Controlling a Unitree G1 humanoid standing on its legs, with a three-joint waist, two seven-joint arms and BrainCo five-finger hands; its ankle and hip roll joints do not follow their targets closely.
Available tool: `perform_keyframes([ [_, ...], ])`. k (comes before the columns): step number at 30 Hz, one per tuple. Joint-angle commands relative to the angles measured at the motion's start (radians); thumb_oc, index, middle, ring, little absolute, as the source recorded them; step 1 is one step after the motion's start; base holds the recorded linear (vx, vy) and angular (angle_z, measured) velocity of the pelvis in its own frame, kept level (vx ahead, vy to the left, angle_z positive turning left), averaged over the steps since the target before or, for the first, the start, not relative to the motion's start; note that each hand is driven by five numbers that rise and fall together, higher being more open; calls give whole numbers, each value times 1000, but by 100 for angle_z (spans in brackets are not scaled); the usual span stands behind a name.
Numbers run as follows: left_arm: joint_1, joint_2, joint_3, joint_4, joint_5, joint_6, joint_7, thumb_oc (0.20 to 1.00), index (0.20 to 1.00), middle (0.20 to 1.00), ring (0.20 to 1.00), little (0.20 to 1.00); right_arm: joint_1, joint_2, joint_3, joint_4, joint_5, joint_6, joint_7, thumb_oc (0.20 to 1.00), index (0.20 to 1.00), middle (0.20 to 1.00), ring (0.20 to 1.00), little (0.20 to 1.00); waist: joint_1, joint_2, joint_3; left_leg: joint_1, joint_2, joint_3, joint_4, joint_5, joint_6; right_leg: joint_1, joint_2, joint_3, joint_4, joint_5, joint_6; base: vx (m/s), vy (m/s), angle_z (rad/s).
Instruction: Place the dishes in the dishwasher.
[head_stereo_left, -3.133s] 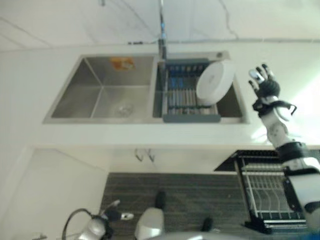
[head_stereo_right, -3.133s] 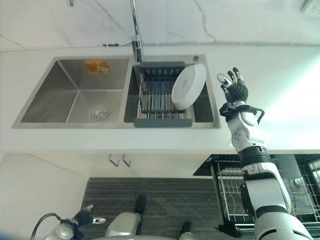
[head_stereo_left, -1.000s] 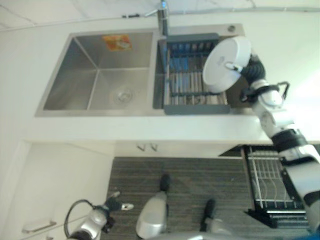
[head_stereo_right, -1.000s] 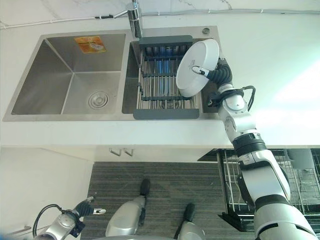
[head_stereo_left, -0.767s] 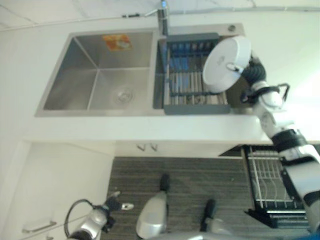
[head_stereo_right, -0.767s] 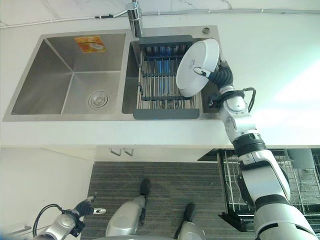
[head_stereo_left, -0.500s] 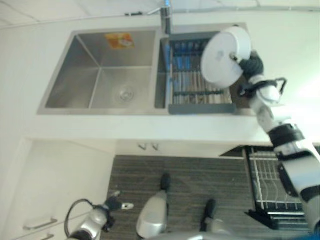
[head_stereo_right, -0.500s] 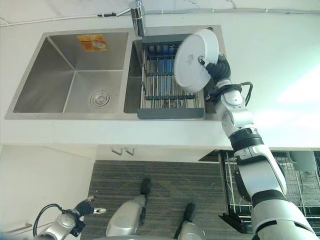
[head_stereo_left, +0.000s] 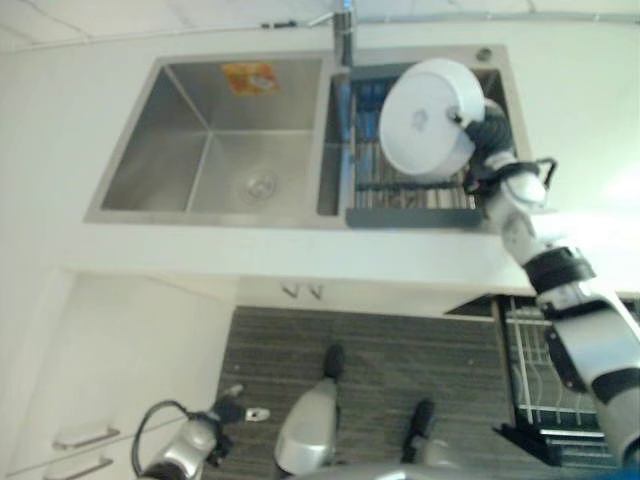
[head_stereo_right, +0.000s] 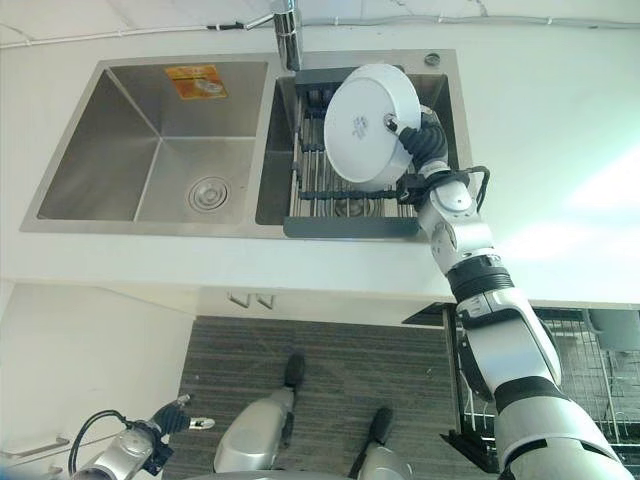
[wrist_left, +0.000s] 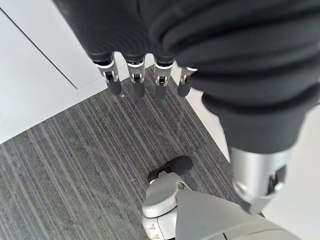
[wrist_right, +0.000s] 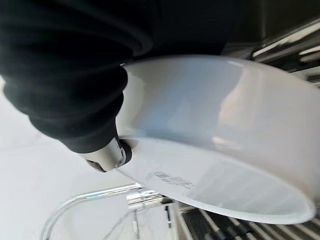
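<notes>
Ceramic, rigid, probably slippery and breakable, the round white dish (head_stereo_right: 365, 125) was pinched at its rim by the right hand (head_stereo_right: 418, 138) over the sink's right basin (head_stereo_right: 447, 95).

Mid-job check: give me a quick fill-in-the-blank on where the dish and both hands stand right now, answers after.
1. The white dish is gripped by the robot's ____ hand.
2. The dish is held above the drying rack in the sink's ____ basin.
3. The left hand hangs with straight fingers over the ____ floor.
Missing words: right; right; striped grey
</notes>
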Motion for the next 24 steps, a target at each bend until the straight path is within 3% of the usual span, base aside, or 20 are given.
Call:
perform_keyframes([
  [1,-26,0,-26,62,-8,-8,13,1000,1000,1000,1000,1000,-48,13,-17,-164,29,-237,-46,200,200,200,200,200,5,-4,-39,-14,-4,-23,66,-103,3,-74,-44,3,96,6,5,-33,-68,-3],
  [4,-20,-16,-20,83,-19,-11,24,1000,1000,1000,1000,1000,-3,62,-39,-333,-37,-340,-115,200,200,200,200,200,-15,-12,-57,9,3,-2,61,-112,6,-64,-38,11,87,6,5,-48,-65,-5],
  [8,22,-45,9,116,3,-26,38,1000,1000,1000,1000,1000,76,82,-65,-531,-85,-402,-166,200,200,200,200,200,-44,-24,-106,64,20,49,34,-121,6,-39,-36,8,79,2,7,-40,-52,-36],
  [14,54,-70,31,158,48,-6,61,1000,1000,1000,1000,1000,201,48,-131,-703,-53,-390,-192,200,200,200,200,200,-105,-42,-170,134,40,107,35,-146,8,-10,-21,43,117,-36,-6,10,-59,-39],
  [19,82,-96,63,199,16,11,52,1000,1000,1000,1000,1000,370,15,-231,-825,31,-381,-145,200,200,200,200,200,-183,-51,-205,215,52,148,38,-177,12,22,-9,104,141,-59,-11,33,-77,-54],
  [20,82,-96,63,199,16,11,52,1000,1000,1000,1000,1000,370,15,-231,-825,31,-381,-145,200,200,200,200,200,-183,-51,-205,215,52,148,38,-177,12,22,-9,104,141,-59,-11,30,-110,-56],
  [24,108,-140,97,228,28,-2,61,1000,1000,1000,1000,1000,582,-11,-406,-881,157,-398,-75,200,200,200,200,200,-261,-56,-235,262,68,198,41,-200,8,34,11,168,116,-50,-14,40,-118,-41],
])
